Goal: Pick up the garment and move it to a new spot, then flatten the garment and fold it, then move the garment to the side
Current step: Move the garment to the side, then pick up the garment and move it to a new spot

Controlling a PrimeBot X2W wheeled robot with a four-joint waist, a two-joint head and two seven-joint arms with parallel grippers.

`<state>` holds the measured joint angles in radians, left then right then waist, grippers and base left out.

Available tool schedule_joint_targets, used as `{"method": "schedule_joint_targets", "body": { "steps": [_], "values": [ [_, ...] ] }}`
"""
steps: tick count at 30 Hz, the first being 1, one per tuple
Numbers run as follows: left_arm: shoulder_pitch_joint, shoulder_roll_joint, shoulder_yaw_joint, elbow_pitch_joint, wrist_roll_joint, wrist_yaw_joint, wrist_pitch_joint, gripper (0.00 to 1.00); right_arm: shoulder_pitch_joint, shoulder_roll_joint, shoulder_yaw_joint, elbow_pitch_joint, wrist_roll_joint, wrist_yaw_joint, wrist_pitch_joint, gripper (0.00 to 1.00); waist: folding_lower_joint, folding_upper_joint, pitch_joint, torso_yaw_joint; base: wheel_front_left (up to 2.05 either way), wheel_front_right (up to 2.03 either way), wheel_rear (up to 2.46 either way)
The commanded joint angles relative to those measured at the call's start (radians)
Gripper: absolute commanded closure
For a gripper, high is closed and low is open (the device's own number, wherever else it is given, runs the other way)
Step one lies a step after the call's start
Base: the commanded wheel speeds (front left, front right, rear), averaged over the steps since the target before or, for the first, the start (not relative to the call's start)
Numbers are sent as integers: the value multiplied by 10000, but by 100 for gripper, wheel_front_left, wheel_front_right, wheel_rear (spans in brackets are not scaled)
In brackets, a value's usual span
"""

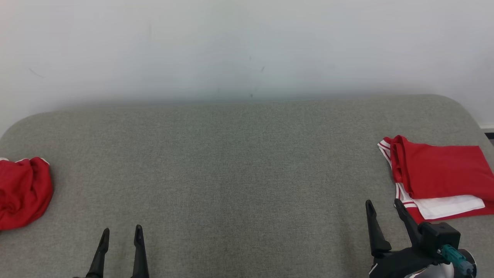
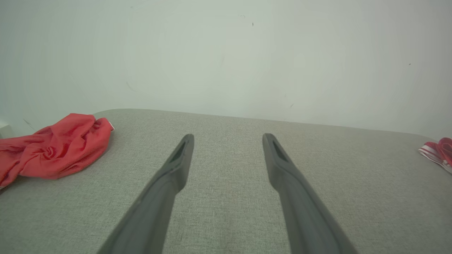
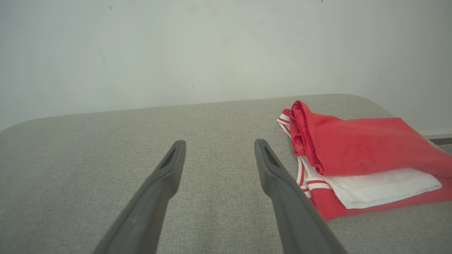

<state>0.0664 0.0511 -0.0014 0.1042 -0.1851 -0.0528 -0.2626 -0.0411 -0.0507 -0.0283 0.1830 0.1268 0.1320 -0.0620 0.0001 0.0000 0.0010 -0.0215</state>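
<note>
While the right gripper (image 1: 384,204) gapes, folded garments (image 1: 444,170) lie just beside.

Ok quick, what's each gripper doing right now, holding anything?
Left gripper: open, holding nothing, over the grey surface.
Right gripper: open, holding nothing, near the folded red and white stack.

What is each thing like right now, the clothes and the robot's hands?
Red garment: crumpled in a heap at the left of the grey cushion, not held.
Red and white pile: folded flat, lying at the right.
Left hand: open, empty.
Right hand: open, empty, near the pile.
</note>
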Motion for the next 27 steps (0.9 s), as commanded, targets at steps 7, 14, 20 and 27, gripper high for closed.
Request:
{"method": "schedule_joint_targets", "body": {
  "steps": [7, 14, 20, 27],
  "values": [
    [65, -8, -86, -87, 41, 77, -34, 0, 142, 6, 52, -88, 124, -19, -83, 0, -1, 0, 72, 407, 0, 0, 0],
    [139, -8, -257, -44, 44, 152, -34, 0, 238, 9, 106, -159, 173, -19, 27, 0, -1, 0, -3, 1711, 0, 0, 0],
    [256, 30, -63, -53, 45, 119, -34, 0, 323, 3, 337, -195, 276, -19, 59, 0, -1, 0, -104, 3091, 0, 0, 0],
    [473, 27, 3, -131, 60, 176, -34, 0, 352, 4, 661, -253, 279, -19, 139, 0, -1, 0, -99, 4498, 0, 0, 0]
  ]
}}
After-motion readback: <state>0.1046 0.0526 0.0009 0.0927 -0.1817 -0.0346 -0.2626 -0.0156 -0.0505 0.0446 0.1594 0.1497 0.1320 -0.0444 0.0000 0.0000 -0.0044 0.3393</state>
